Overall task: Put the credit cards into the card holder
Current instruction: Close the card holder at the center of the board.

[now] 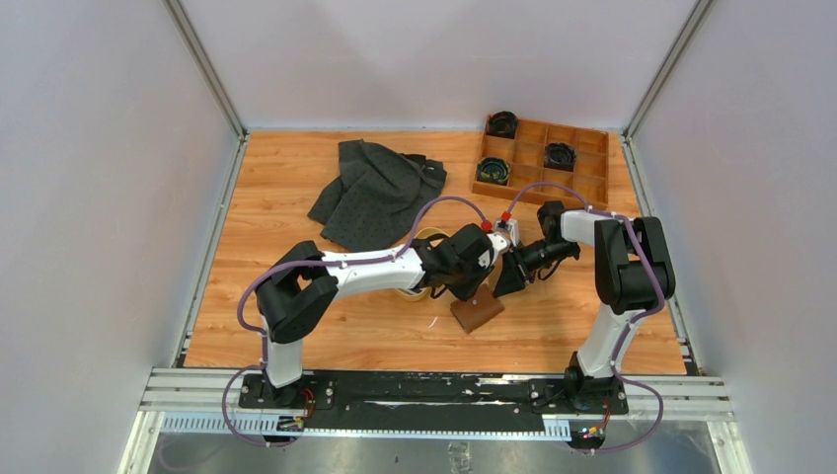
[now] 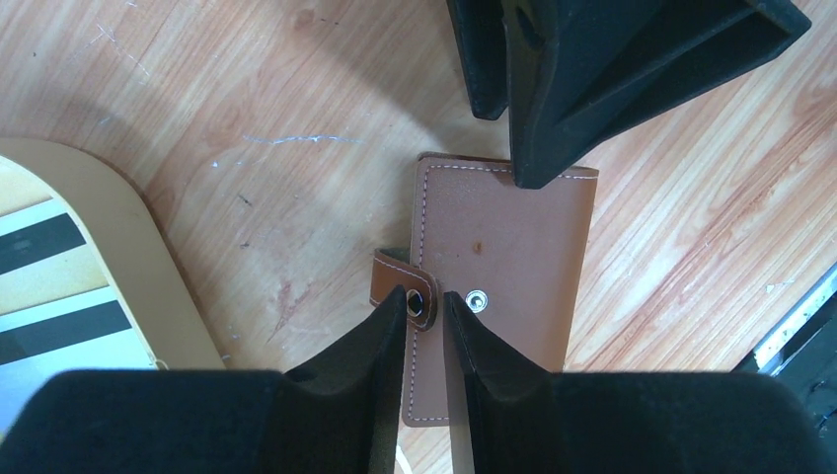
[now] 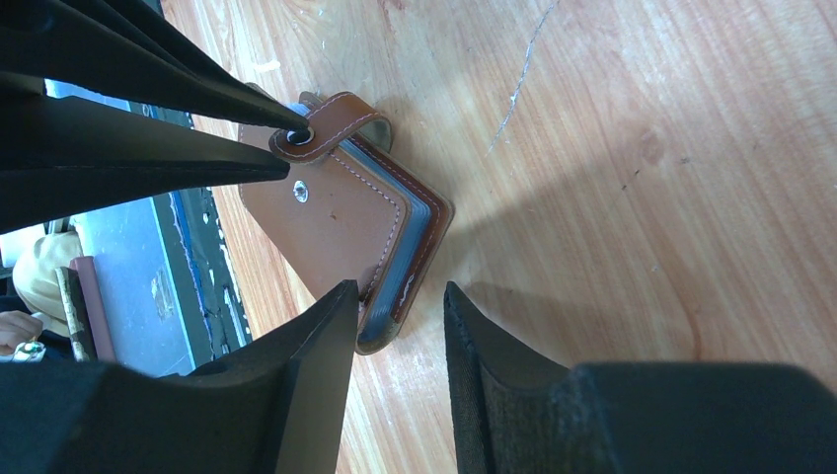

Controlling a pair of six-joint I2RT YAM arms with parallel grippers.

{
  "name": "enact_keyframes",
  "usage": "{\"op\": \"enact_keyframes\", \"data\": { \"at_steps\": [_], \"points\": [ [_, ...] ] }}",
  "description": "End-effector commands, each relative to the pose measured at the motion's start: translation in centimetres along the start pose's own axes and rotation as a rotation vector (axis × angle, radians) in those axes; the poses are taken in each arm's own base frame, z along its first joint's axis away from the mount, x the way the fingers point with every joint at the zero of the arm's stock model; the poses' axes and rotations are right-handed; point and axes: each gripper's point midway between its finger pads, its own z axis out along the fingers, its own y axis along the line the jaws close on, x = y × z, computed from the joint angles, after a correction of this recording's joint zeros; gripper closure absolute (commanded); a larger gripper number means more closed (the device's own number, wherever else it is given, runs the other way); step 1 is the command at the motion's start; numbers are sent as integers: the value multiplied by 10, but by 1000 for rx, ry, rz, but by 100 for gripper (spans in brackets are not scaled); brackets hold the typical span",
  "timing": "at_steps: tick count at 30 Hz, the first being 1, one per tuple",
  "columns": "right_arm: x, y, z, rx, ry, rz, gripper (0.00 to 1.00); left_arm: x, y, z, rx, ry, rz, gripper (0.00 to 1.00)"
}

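Two grippers meet at the card holder [image 1: 477, 313], which lies shut on the wooden table [image 1: 266, 217] just beside the oval tray [image 2: 128, 247] holding the striped credit cards [image 2: 44, 242]. The left gripper [image 2: 426, 301] has its fingers drawn narrow on the tip of the strap [image 2: 395, 276], whose socket sits off the metal stud [image 2: 478, 297] — so the snap looks undone. The right gripper [image 3: 400, 291] stands part open astride the holder's far corner, one finger against the cover and the other apart from it; it holds nothing. By my judgement the step in hand is opening the holder, with no card loaded yet. The next move calls for peeling strap and cover back while the right gripper pins the body down — without dragging the whole holder across the wood.
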Motion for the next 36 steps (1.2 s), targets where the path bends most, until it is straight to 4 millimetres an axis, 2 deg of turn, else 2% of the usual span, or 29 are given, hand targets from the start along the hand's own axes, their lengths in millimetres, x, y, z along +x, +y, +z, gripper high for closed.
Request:
{"op": "enact_keyframes", "data": {
  "at_steps": [1,8,14,25,29,36],
  "points": [
    [6,1,4,-4,33,10,59,2,1,7,21,12,-12,77],
    [6,1,4,-2,36,11,60,4,4,6,15,25,-17,78],
    [6,1,4,-1,37,11,60,4,4,7,29,30,-28,100],
    [6,1,3,3,40,12,63,3,-5,-8,93,69,30,100],
    [7,0,5,3,46,22,67,-4,-7,-13,104,50,47,100],
    [9,-1,12,12,76,16,68,-4,-23,-9,171,58,45,100]
  ]
}}
